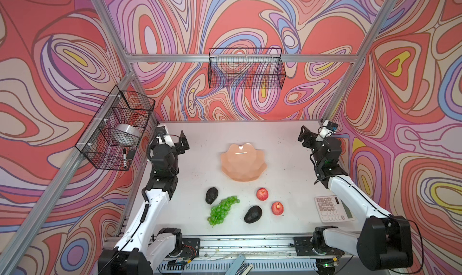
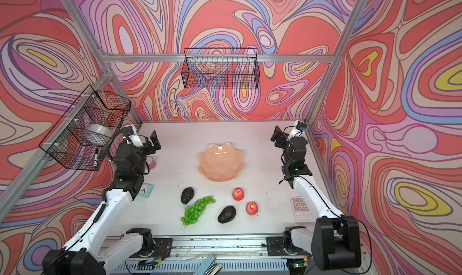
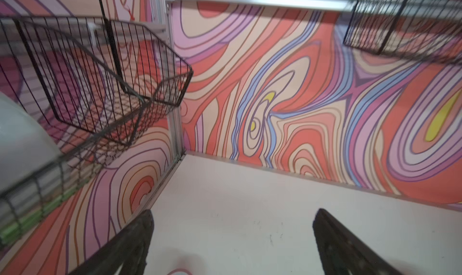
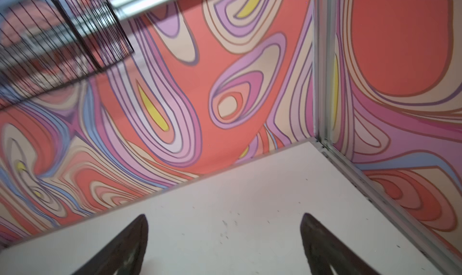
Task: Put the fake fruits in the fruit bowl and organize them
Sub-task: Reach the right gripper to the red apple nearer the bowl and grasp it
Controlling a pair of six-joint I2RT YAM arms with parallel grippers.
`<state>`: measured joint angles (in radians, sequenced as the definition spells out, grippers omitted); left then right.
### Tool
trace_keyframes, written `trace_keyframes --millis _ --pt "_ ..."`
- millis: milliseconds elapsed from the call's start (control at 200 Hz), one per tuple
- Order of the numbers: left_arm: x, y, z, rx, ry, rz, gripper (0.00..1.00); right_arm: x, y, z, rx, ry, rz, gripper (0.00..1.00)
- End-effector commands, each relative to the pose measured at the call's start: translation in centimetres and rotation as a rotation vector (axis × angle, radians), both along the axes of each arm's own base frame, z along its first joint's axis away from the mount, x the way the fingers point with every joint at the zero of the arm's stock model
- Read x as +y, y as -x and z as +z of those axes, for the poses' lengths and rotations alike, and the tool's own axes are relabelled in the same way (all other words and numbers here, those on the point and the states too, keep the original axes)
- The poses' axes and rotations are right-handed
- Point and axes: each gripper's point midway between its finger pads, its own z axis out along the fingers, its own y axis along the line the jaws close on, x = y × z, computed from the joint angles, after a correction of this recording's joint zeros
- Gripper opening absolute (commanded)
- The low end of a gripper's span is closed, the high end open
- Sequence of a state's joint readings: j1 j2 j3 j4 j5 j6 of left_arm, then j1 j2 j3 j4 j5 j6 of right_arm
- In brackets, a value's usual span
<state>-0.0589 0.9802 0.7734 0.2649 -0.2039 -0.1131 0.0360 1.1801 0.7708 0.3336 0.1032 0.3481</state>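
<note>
Five fake fruits (image 1: 253,214) lie just near-side of the empty glossy peach-pink scalloped bowl (image 1: 242,161). At the far corners, the left gripper (image 3: 232,217) and right gripper (image 4: 225,218) gape wide, holding nothing. The bright green grape bunch (image 1: 222,209), slanting near-left to far-right, lies closer to the left arm.

Robot lab cell: aluminium frame (image 1: 162,58) across upper centre, swirl-print backdrop walls (image 1: 50,61), slotted mounting rail (image 1: 250,243) bottom centre.

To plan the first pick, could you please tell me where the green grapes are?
In both top views the green grapes lie left of centre, between the left avocado and the right avocado, in front of the fruit bowl.
</note>
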Motion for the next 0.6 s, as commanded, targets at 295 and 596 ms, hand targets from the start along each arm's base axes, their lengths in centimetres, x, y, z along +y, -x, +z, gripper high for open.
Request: trace_keyframes --millis 295,596 --pt "-1.4 -0.5 -4.6 0.358 0.1 -0.063 1.0 10.1 9.5 -12.0 0.758 -0.027 0.399 0.91" --pt "-0.8 0.6 -5.2 0.438 0.085 -0.034 1.0 17.4 17.1 -15.5 1.004 -0.015 0.45 0.89"
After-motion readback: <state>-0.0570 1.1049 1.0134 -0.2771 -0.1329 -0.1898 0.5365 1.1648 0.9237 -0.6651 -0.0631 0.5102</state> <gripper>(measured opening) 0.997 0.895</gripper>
